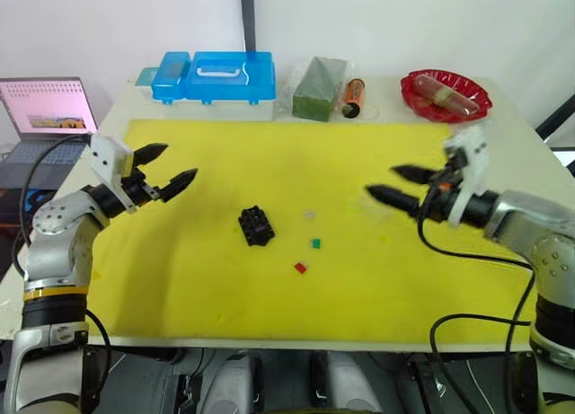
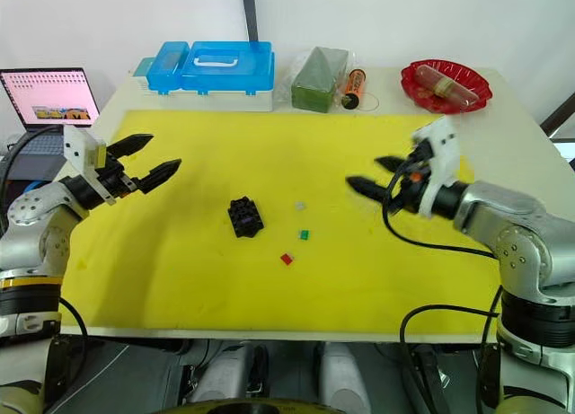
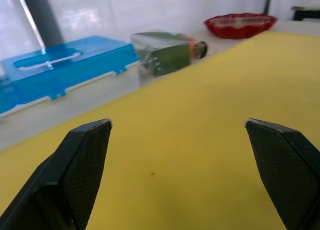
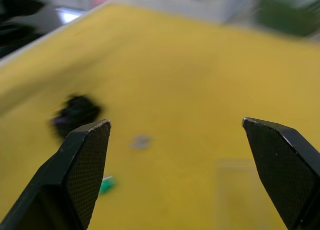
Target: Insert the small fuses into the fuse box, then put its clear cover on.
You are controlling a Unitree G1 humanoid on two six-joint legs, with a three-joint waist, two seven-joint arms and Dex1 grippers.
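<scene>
Yellow mat covers the worktop (image 1: 503, 127) and all the small parts lie on it between my two arms. The fuse box (image 1: 256, 225) sits near the middle, black, a little turned. To its right three small fuses lie loose and apart from each other: a pale grey one (image 1: 310, 215), a green one (image 1: 315, 243) and a red one (image 1: 300, 268). I think I see something purple at the box in the right wrist view, but it is too blurred to be sure. The clear cover (image 4: 239, 190) I can make out only as a faint rectangle on the mat, close below my right fingers.

My left gripper (image 1: 166, 173) hangs above the mat well left of the box, fingers spread wide and holding nothing. My right gripper (image 1: 395, 185) is the same, spread and empty, right of the fuses.

So I judge the inserting is at its beginning, with loose fuses waiting. The next move asks for a low, exact pinch: the fuses are tiny and flat on the mat, and the grey one is nearest my right fingers.
</scene>
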